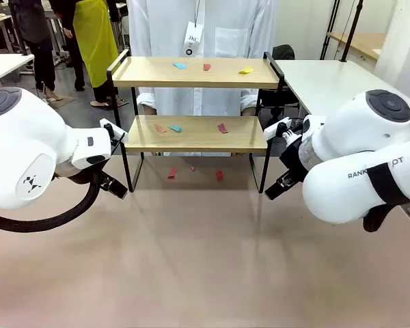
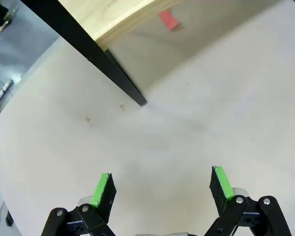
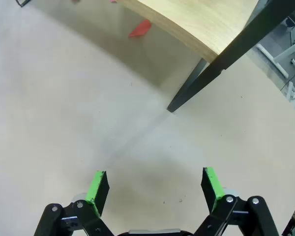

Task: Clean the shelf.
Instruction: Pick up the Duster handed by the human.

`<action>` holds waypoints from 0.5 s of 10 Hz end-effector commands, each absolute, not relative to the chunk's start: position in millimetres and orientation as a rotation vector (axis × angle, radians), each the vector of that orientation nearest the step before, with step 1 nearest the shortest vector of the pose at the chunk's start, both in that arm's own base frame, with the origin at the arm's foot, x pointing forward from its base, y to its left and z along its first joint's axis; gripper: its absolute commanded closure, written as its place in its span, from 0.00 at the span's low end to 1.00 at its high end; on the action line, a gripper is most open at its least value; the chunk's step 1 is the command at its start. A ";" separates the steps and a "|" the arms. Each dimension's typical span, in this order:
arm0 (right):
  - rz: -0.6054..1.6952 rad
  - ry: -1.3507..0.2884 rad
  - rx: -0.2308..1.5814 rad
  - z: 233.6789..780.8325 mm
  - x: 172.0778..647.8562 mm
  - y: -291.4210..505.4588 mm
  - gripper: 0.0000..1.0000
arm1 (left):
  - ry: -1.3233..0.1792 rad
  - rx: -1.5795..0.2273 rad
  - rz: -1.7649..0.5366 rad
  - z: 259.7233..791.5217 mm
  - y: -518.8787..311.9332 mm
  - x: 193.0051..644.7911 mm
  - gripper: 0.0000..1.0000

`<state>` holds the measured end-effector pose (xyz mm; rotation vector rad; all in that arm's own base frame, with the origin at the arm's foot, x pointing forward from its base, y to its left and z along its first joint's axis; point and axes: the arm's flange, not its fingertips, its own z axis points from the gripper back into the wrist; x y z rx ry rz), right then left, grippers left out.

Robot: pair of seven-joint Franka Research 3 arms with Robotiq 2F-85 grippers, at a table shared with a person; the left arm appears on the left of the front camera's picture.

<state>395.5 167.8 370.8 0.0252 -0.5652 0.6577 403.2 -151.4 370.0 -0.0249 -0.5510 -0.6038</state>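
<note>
Two-arm station seen from the front and from both wrists. The shelf (image 1: 195,102) stands at the middle of the surface's (image 1: 205,266) far edge, directly in front of a person (image 1: 205,27) in a white coat. Its top board (image 1: 150,75) carries 3 scraps: a blue scrap (image 1: 180,65), a red scrap (image 1: 206,67) and a yellow scrap (image 1: 247,70). Its lower board (image 1: 198,140) carries 3 more: an orange scrap (image 1: 161,128) touching or just beside a teal scrap (image 1: 175,128), and a dark red scrap (image 1: 223,128) toward the right end. 3 loose red bits (image 1: 219,175) lie on the surface under the lower board. The left gripper (image 2: 162,182) hangs over bare surface near the shelf's left front leg (image 2: 88,49), jaws spread wide and grasping nothing. The right gripper (image 3: 155,184) hangs likewise near the right front leg (image 3: 226,51), jaws spread wide and empty. Neither gripper touches the shelf. Each wrist view shows 1 whole red bit in the shadow beneath the lower board, the right one also parts of 2 more at its top edge.
</note>
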 end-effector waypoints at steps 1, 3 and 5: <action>0.658 -0.565 0.025 370.8 395.5 167.8 0.00 | -0.551 -0.025 -0.604 370.2 -151.5 403.1 0.00; 0.658 -0.565 0.025 370.8 395.5 167.8 0.00 | -0.551 -0.025 -0.604 370.2 -151.5 403.1 0.00; 0.658 -0.565 0.025 370.8 395.5 167.8 0.00 | -0.551 -0.025 -0.604 370.2 -151.5 403.1 0.00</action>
